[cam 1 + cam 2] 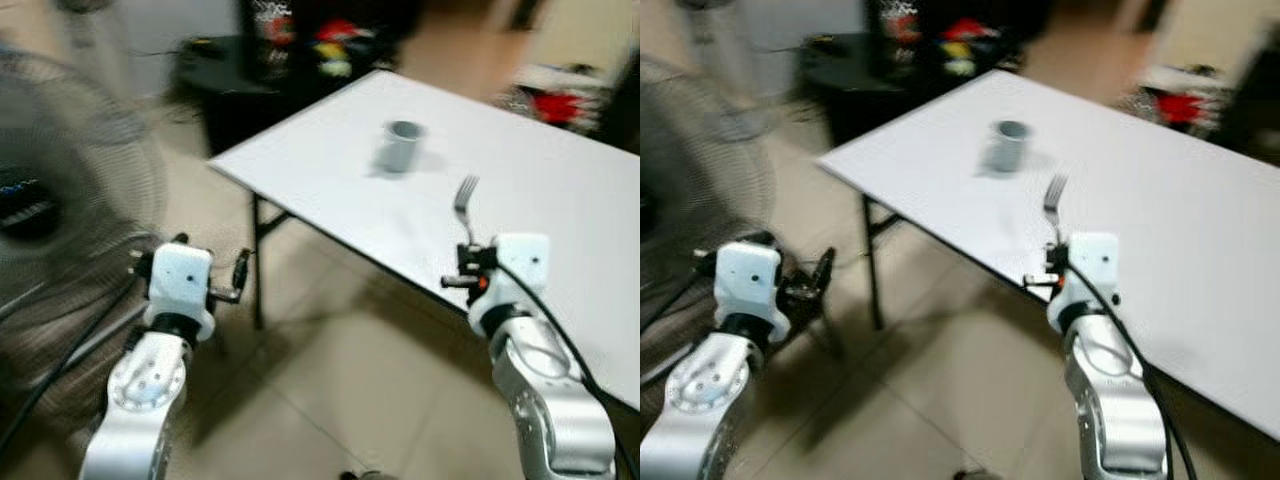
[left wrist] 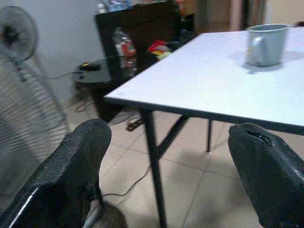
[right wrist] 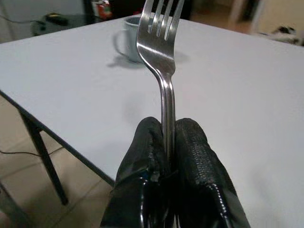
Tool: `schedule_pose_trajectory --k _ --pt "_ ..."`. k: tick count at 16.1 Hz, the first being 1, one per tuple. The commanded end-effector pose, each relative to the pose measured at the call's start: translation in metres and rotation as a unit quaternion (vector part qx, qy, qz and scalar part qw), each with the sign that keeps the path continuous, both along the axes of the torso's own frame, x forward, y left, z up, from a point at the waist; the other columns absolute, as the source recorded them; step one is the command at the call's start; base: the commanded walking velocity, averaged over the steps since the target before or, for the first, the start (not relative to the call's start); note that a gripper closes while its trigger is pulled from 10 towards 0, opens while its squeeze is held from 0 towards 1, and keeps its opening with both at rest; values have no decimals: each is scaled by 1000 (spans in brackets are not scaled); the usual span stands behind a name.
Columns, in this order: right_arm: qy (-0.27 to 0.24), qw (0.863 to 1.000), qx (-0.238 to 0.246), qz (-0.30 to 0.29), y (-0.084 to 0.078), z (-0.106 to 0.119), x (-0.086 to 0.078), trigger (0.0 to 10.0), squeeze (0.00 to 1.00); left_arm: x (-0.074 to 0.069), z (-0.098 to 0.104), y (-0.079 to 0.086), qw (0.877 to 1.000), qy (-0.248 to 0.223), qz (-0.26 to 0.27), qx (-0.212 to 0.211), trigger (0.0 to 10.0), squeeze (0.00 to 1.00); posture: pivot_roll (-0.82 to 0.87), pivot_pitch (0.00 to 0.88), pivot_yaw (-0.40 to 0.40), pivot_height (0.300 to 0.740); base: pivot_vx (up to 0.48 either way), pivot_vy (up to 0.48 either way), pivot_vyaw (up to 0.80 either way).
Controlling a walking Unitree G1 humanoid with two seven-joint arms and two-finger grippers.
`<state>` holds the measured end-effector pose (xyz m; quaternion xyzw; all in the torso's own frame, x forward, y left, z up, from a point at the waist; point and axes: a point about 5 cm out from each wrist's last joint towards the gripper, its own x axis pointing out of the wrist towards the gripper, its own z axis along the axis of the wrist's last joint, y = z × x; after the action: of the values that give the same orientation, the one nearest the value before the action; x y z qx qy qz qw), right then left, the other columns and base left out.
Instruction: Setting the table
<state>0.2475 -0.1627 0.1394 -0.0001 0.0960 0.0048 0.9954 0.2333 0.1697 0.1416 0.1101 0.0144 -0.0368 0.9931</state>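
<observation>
While the head views are blurred, the right gripper [image 3: 168, 142] is plainly seen pinched tight on the handle of a metal fork [image 3: 161, 57], its two black fingers [image 3: 142, 152] pressed against the stem from either side. The fork stands upright out of the fingertips, tines at the top. In the left eye view the fork [image 1: 466, 205] rises above the right wrist, over the near edge of a white table [image 1: 560, 180]. The fork is held in the air; whether its lower end touches the table cannot be told.

A grey mug [image 1: 402, 145] stands upright on the table, beyond the fork and well apart from it, nearer the table's corner. In the right wrist view the mug [image 3: 128, 42] sits behind the tines and a little to one side.

The left gripper [image 2: 171, 161] hangs off the table, over the tiled floor [image 1: 330, 380] beside the table's corner, its fingers [image 2: 71, 171] spread wide with nothing between them. Its wrist view looks under the table edge at a black table leg [image 2: 154, 175] and up to the mug [image 2: 266, 43]. A standing fan [image 1: 60, 190] is at the robot's left, and a dark cabinet [image 2: 137, 42] with bright clutter stands behind the table.
</observation>
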Motion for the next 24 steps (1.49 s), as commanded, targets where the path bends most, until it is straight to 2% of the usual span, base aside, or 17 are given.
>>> schedule_pose_trajectory --k 1,5,10,14,17,19,21,24 --pt "-5 1000 -4 -1 -2 6 -3 10000 0 3 5 -4 1000 -5 -13 -2 10000 0 47 0 -15 740 0 0 -800" --pt "9 999 -1 -42 -10 1 -6 10000 0 11 5 -7 1000 -5 -27 3 10000 0 24 0 10 740 0 239 -800" --pt "11 1000 0 -27 -6 4 -8 10000 0 13 6 -5 999 -4 -31 3 10000 0 21 0 17 740 0 365 -768" --pt "8 1000 5 -1 -1 6 -6 10000 0 12 6 -5 999 -3 -33 5 10000 0 26 0 9 740 0 364 0" --pt "5 999 9 41 9 6 -7 10000 0 6 4 -5 1000 1 -29 5 10000 0 49 0 -6 740 0 363 0" --pt "15 1000 10 21 9 0 -4 10000 0 9 7 -2 1000 -5 -28 8 10000 0 51 0 1 740 0 328 0" --pt "24 1000 -2 -14 0 -2 -2 10000 0 13 7 -4 999 -7 -34 10 10000 0 45 0 -1 740 0 328 0" --pt "31 999 -10 -18 -3 -3 -2 10000 0 15 6 -5 999 -7 -40 10 10000 0 30 0 17 740 0 330 0"
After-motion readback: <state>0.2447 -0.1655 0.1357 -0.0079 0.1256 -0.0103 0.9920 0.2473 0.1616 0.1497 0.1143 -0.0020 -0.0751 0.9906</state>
